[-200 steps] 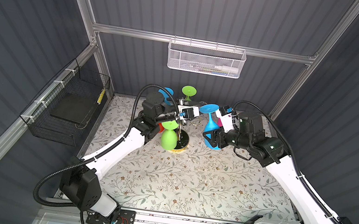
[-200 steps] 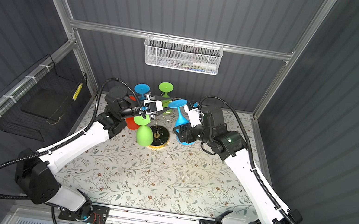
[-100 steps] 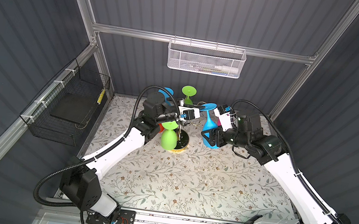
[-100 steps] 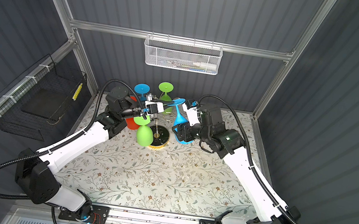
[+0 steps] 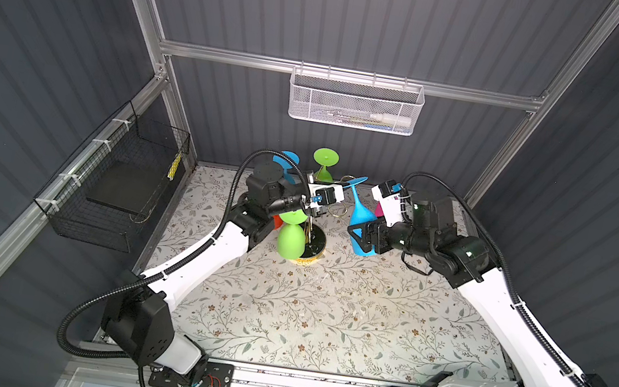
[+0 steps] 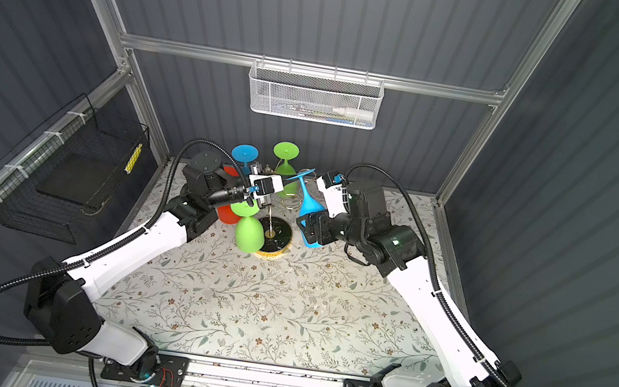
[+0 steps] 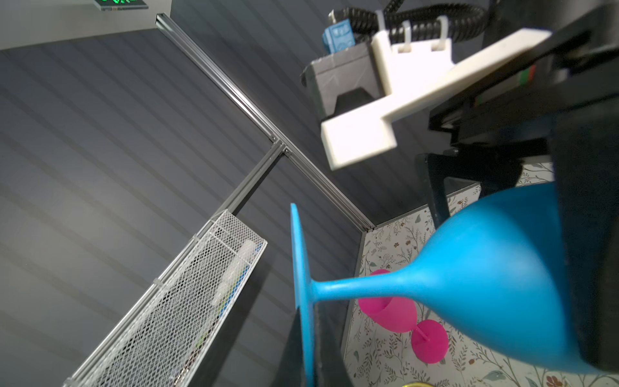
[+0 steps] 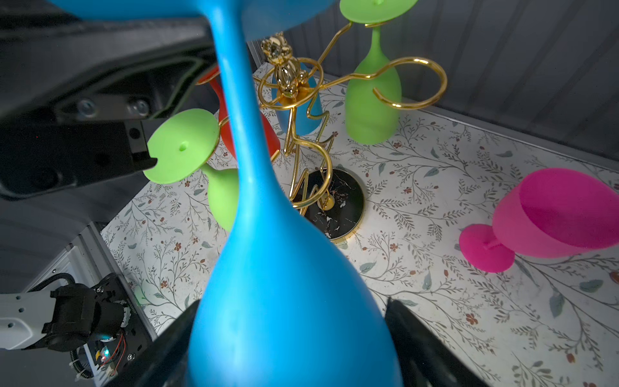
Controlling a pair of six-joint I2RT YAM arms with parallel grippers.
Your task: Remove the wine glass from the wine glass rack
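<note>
Blue wine glass point(image 5: 360, 214) gripped at its bowl by wide-spread right jaws; left jaws closed tight.

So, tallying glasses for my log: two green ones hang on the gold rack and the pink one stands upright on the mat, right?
Not upright: the right wrist view shows the pink glass lying on its side on the mat. The two green glasses do hang on the gold rack.
</note>
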